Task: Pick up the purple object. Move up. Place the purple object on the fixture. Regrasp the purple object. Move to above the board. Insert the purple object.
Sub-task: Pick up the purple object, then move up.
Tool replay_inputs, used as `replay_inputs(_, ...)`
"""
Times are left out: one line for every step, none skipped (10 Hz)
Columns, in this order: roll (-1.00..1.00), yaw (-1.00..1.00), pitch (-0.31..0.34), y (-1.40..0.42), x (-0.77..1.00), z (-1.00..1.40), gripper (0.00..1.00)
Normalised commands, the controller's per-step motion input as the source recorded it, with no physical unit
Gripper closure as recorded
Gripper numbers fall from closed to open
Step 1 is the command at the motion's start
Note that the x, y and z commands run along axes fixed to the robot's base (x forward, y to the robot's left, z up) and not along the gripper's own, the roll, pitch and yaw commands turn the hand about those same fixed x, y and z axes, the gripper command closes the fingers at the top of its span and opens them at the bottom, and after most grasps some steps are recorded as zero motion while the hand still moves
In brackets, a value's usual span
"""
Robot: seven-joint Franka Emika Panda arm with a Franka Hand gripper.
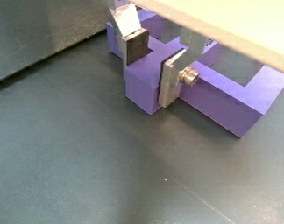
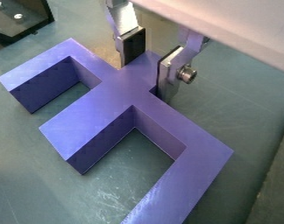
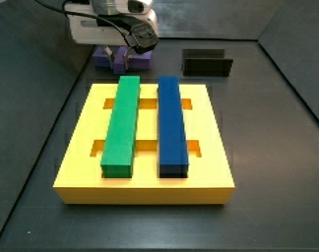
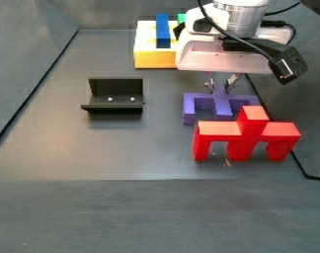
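Where dark floor [image 1: 97, 166] spreads — gripper [image 1: 151, 58] low

Light: even and moderately bright in all four views, seemingly from overhead; no hard beams.
Shadows: soft and short; a faint dark band lies on the floor [image 4: 136, 148] under the purple piece [image 2: 110, 109] just below the gripper [image 2: 148, 59].
Glare: a pale sheen on the silver fingers [image 1: 173, 74] and on the glossy yellow board [image 3: 84, 162]; the floor shows a dull grey wash in a side view.
Focus: wrist views are crisp at the gripper [image 1: 151, 57]; the pale housing above it is blurred and washed out.
Sharpness: both side views are low in detail and slightly soft.
Distortion: floor edges lean outward toward the frame sides.
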Motion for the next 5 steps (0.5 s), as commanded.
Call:
replay_inputs(0.00,0.00,0.000,0.00,0.00,0.00,1.00)
replay_inputs(0.00,0.00,0.000,0.00,0.00,0.00,1.00)
replay_inputs(0.00,0.00,0.000,0.00,0.00,0.00,1.00)
replay_inputs(0.00,0.00,0.000,0.00,0.00,0.83,1.00)
replay_inputs(-0.01,0.04,0.016,-0.08,0.02,0.80,1.00)
